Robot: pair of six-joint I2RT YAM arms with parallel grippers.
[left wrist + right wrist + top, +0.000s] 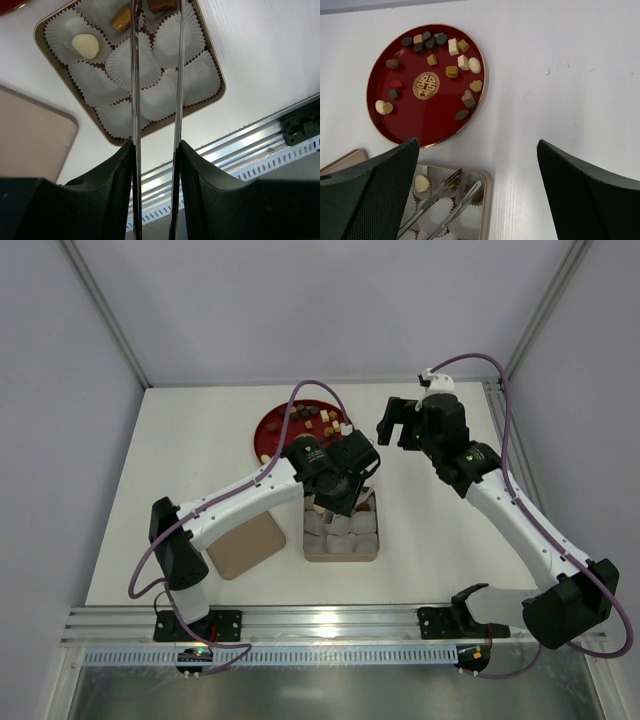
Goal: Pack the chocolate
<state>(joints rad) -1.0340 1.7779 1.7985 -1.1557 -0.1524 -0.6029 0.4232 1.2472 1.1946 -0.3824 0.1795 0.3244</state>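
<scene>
right wrist view, chocolate small brown, tan, cream pieces on red plate, right jaws apart, left jaws narrowly apart

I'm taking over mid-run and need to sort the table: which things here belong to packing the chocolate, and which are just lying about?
Part of the job:
- chocolate pieces loose on the red plate
- box lined with white paper cups, a few pieces already in
- left claw with long tongs, over the box

Just lying about:
- tan lid left of the box
- right claw, wide open, holding nothing
</scene>
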